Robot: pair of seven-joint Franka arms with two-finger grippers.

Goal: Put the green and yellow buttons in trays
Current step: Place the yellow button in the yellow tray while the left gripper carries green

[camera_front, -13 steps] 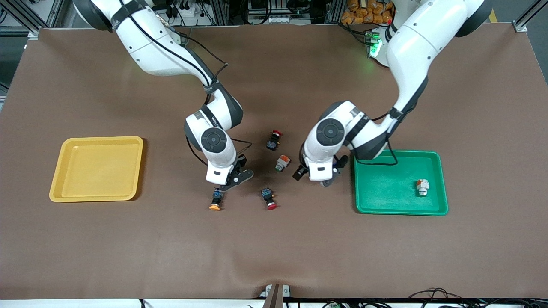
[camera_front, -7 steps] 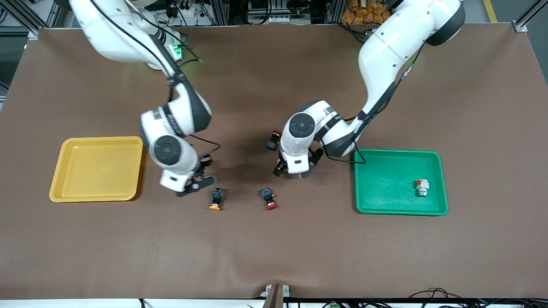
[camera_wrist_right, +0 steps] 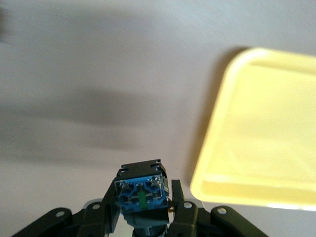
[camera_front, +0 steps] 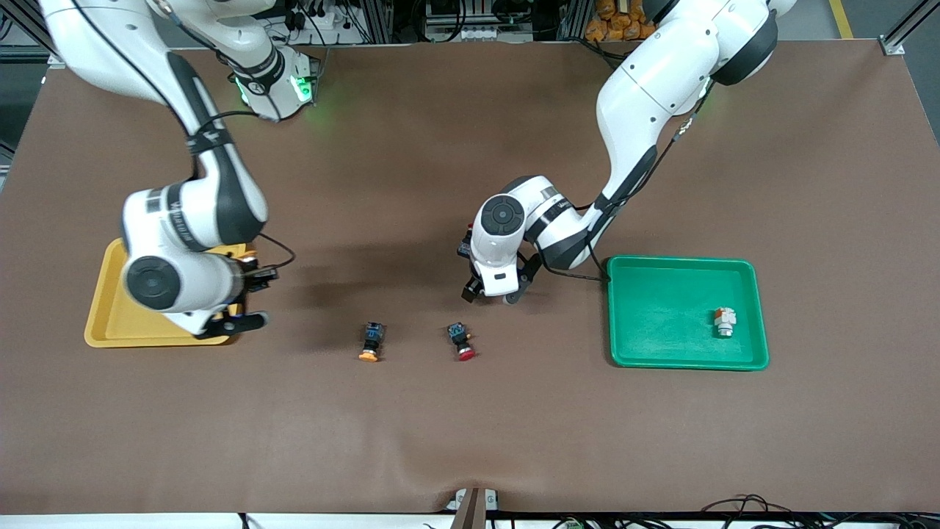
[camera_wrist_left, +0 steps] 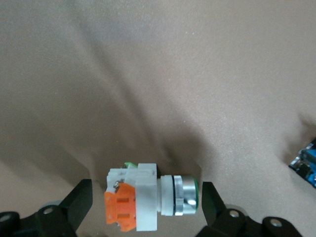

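My left gripper is down at the middle of the table, open. In the left wrist view its fingers stand on either side of a white-bodied green button with an orange part, which lies on the mat. The arm hides that button in the front view. My right gripper hangs by the yellow tray at its edge toward the table's middle. It is shut on a black-bodied button with a blue back; the cap is hidden. A yellow-capped button lies on the mat. A white-silver button lies in the green tray.
A red-capped black button lies beside the yellow-capped one, toward the left arm's end. Another black button peeks out from under the left arm's wrist. The yellow tray's floor is bare.
My right arm has carried its button from the table's middle to the yellow tray's edge. My left gripper has moved from beside the green tray to the green button.
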